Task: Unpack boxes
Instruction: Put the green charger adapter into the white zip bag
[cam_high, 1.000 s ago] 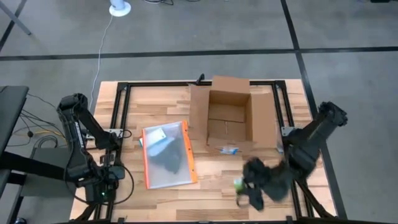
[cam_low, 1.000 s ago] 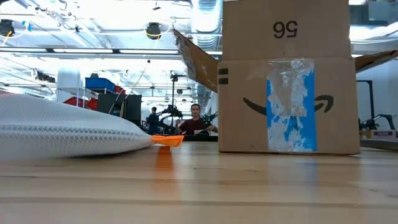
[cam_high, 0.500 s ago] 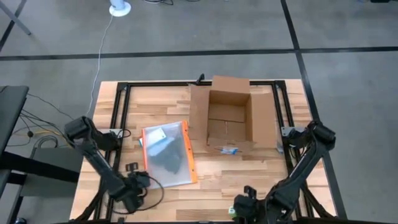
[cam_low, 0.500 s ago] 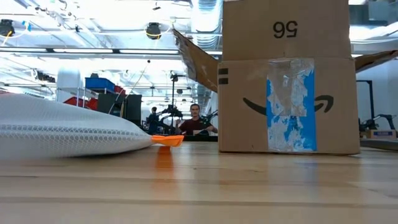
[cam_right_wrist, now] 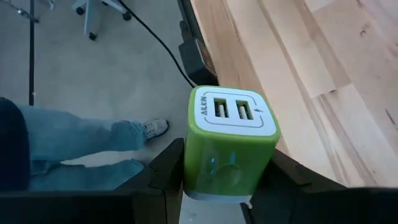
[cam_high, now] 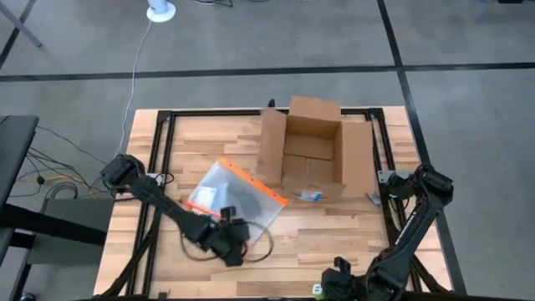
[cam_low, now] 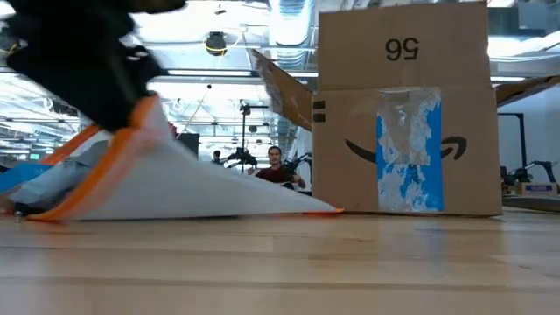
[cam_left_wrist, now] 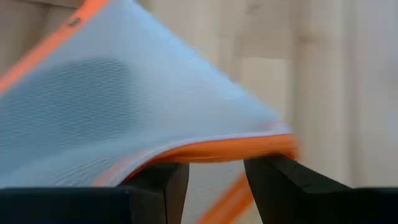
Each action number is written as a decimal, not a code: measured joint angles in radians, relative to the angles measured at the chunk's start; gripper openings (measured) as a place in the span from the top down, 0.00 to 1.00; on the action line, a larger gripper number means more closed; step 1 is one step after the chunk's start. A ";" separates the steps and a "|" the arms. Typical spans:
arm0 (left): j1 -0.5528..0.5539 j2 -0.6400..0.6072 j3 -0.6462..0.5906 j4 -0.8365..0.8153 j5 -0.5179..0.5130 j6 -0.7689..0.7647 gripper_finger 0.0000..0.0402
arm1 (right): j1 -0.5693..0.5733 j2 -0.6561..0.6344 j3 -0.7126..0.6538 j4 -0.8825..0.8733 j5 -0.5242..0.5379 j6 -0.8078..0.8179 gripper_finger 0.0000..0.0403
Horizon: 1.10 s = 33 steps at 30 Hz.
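Note:
The brown cardboard box (cam_high: 313, 155) stands open on the table's far middle, its taped side (cam_low: 407, 149) facing the near edge. A clear pouch with orange edges (cam_high: 238, 192) lies left of it, tilted up at one end (cam_low: 175, 175). My left gripper (cam_high: 227, 244) is at the pouch's near end and open. My right gripper (cam_high: 328, 288) is at the table's near edge, shut on a green-and-white USB charger (cam_right_wrist: 231, 134). My left gripper is at the pouch's orange-trimmed edge (cam_left_wrist: 211, 151), close to a corner, coming from the near side. The edge runs across the fingertips (cam_left_wrist: 165, 180), which stand apart. That end is lifted, and the pouch's opposite end (cam_low: 324, 210) rests on the table. My right gripper pinches the charger's green body (cam_right_wrist: 214, 168) between its two fingers, one on each opposite side. The white face with two USB ports (cam_right_wrist: 233, 112) points away from the wrist. The charger is lifted clear, out over the table's near edge.
My left arm's black cable loops out beside its gripper. Black frame rails (cam_high: 159, 167) run along the table's sides. A person's jeans-clad legs (cam_right_wrist: 74, 143) stand on the floor beyond the near edge. Bare wood lies right of the pouch's near end (cam_high: 326, 234).
My left gripper has swung from the near left corner toward the pouch. The pouch has turned about and its near end is lifted, the other end staying on the table. My right gripper has carried the charger to the near edge.

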State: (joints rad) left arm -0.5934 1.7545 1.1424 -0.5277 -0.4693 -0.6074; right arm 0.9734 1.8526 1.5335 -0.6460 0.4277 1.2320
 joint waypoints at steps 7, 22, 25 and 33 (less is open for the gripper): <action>-0.050 -0.009 0.261 -0.463 0.011 0.034 0.66 | 0.003 0.002 0.000 0.000 0.029 0.023 0.67; -0.206 -0.033 0.175 -0.927 -0.222 -0.146 0.66 | -0.343 0.120 -0.007 0.500 -0.051 -0.300 0.67; -0.211 -0.083 0.038 -0.791 -0.153 -0.104 0.66 | -0.405 0.200 -0.007 0.711 -0.119 -0.296 0.67; -0.222 -0.314 -0.113 -0.773 -0.187 -0.204 0.66 | -0.487 0.418 0.053 0.954 -0.137 -0.078 0.67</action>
State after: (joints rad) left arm -0.8156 1.4405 1.0296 -1.3004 -0.6563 -0.8115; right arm 0.4864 2.2705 1.5862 0.3081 0.2911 1.1539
